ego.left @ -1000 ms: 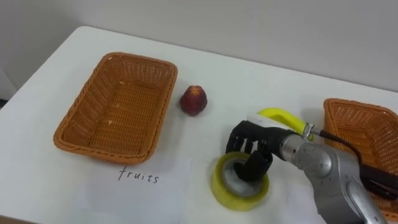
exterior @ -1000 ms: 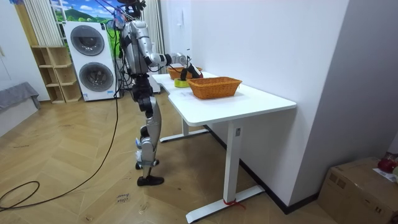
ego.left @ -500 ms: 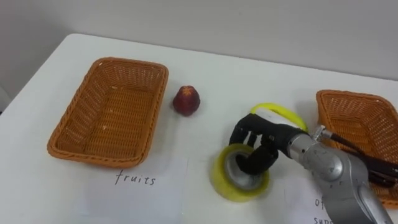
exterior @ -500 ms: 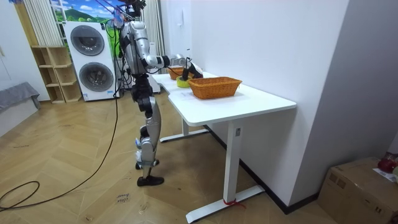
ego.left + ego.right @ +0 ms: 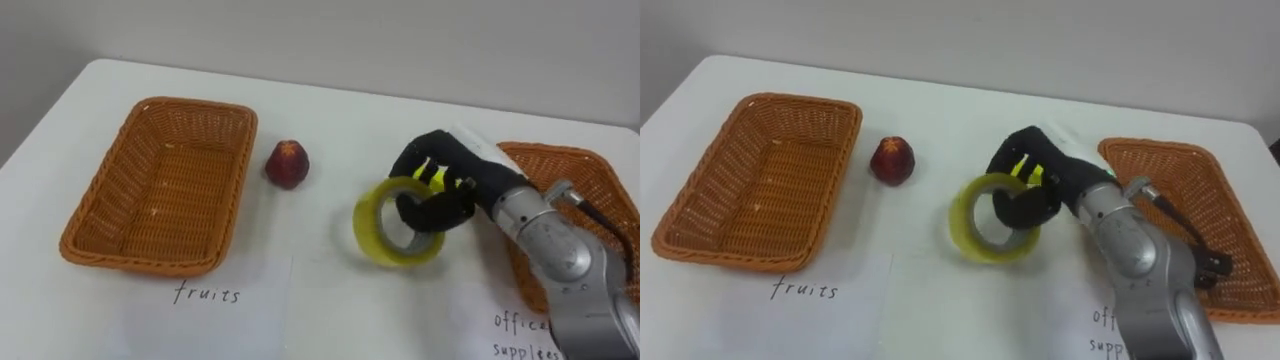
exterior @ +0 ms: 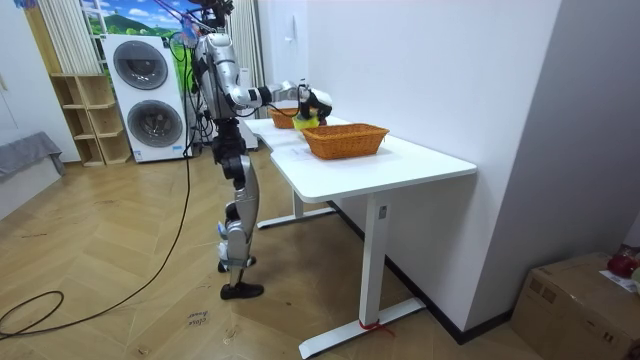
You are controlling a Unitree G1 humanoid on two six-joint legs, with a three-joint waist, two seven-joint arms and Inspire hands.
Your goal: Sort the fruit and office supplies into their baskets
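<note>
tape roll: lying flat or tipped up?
Tipped up: the tape roll is tilted on edge, hole toward the camera, right hand curled through its core.

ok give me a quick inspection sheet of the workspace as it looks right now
surface: white table
job's things: left basket empty; right basket partly behind the arm, nothing seen in it; red fruit on the table beside the left basket; yellow tape roll held tilted
clutter: paper labels in front of the baskets
hands: right hand curled through the tape roll
cables: black cable on the floor by the robot, another along the right arm
surroundings: washing machines, shelf, cardboard box
</note>
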